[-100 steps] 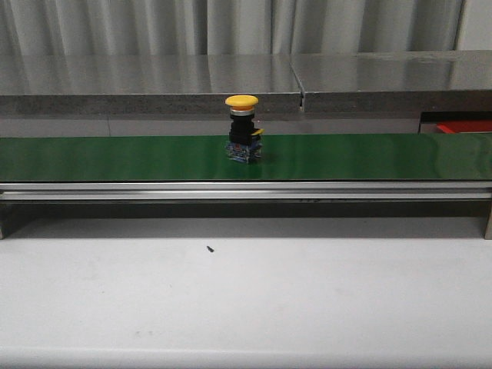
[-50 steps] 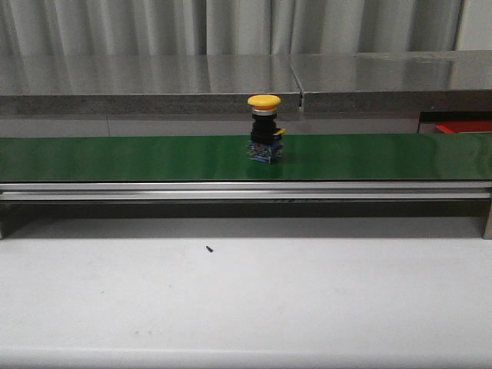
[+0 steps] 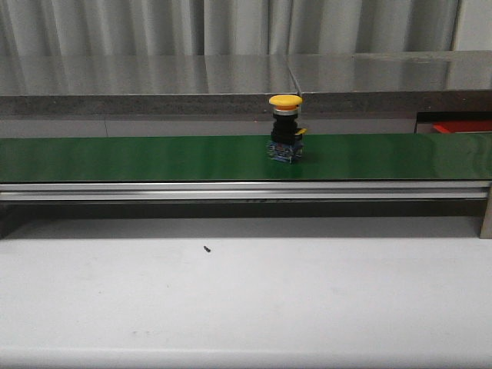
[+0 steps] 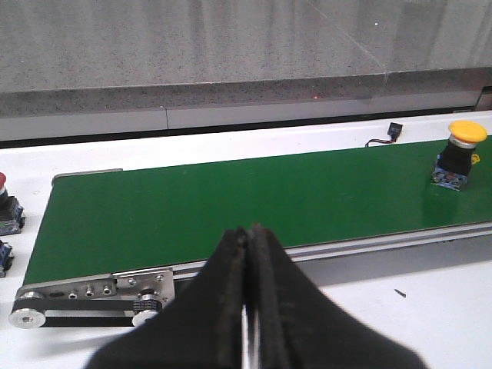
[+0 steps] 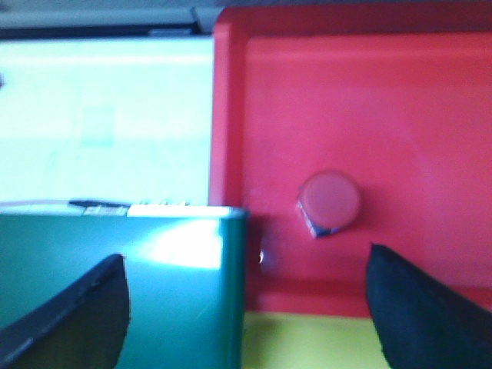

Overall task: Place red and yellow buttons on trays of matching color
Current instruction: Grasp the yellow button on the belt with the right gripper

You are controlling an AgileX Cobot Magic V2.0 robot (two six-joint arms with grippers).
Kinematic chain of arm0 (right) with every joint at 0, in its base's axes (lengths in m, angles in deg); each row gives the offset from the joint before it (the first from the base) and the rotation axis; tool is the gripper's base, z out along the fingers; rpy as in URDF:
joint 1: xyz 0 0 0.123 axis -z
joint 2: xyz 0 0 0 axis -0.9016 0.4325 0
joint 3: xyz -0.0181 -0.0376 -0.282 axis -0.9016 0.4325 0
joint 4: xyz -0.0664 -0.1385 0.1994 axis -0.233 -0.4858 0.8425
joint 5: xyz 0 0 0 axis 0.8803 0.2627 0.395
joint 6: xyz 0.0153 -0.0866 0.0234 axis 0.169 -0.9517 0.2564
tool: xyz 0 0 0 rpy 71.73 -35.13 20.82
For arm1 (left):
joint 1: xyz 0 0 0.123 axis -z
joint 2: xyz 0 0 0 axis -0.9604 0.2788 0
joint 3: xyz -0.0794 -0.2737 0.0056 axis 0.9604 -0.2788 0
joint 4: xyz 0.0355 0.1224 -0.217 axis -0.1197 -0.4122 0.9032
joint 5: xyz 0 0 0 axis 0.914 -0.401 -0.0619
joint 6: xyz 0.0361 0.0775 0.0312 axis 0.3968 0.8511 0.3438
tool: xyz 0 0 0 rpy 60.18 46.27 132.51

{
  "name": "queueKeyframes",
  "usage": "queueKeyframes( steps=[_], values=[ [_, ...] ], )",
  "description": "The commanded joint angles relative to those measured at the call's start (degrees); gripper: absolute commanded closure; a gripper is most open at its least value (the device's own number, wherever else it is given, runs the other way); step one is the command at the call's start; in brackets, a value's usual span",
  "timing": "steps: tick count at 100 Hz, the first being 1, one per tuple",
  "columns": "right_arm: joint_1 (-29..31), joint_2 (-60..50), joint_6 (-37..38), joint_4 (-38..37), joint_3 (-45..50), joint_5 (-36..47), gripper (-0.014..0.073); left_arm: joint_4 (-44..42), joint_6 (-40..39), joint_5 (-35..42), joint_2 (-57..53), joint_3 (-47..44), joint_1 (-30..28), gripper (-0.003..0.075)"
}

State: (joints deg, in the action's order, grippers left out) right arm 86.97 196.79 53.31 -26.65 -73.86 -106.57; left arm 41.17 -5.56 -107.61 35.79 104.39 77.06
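A yellow button (image 3: 285, 127) with a black body stands upright on the green belt (image 3: 138, 157), right of centre; it also shows in the left wrist view (image 4: 459, 154). A red button (image 5: 329, 201) stands in the red tray (image 5: 400, 100). A strip of the yellow tray (image 5: 307, 342) shows beside the red tray. My right gripper (image 5: 246, 311) is open and empty above the belt's end and the trays. My left gripper (image 4: 247, 234) is shut and empty, in front of the belt's left end. Neither gripper shows in the front view.
A red-capped button (image 4: 6, 204) stands on the white table (image 3: 246, 300) off the belt's left end, with another part (image 4: 2, 257) beside it. A stone counter (image 3: 154, 77) runs behind the belt. The red tray's edge (image 3: 461, 127) shows at far right.
The yellow button has ridden the belt to the right, from about the middle to right of centre. Nothing else in the front view has moved.
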Motion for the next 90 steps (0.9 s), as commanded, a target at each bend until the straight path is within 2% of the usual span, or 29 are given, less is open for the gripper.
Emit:
queueKeyframes(
  steps=[1,21,42,69,90],
  values=[
    [-0.36,-8.91,-3.79,1.66,5.18,4.7,-0.0018,1.44,-0.4,3.78,0.06,1.56,0.49,0.0739],
    [-4.33,-20.19,-7.85,1.91,21.83,11.12,-0.0018,1.44,-0.4,3.78,0.06,1.56,0.49,0.0739],
    [-11.93,-23.02,-8.11,1.91,31.62,13.01,-0.0018,1.44,-0.4,3.78,0.06,1.56,0.49,0.0739],
    [-21.37,-19.59,-8.43,1.91,33.21,19.18,-0.0018,1.44,-0.4,3.78,0.06,1.56,0.49,0.0739],
    [-25.92,-13.58,-8.43,1.91,28.4,19.01,-0.0018,1.44,-0.4,3.78,0.06,1.56,0.49,0.0739]
  ],
)
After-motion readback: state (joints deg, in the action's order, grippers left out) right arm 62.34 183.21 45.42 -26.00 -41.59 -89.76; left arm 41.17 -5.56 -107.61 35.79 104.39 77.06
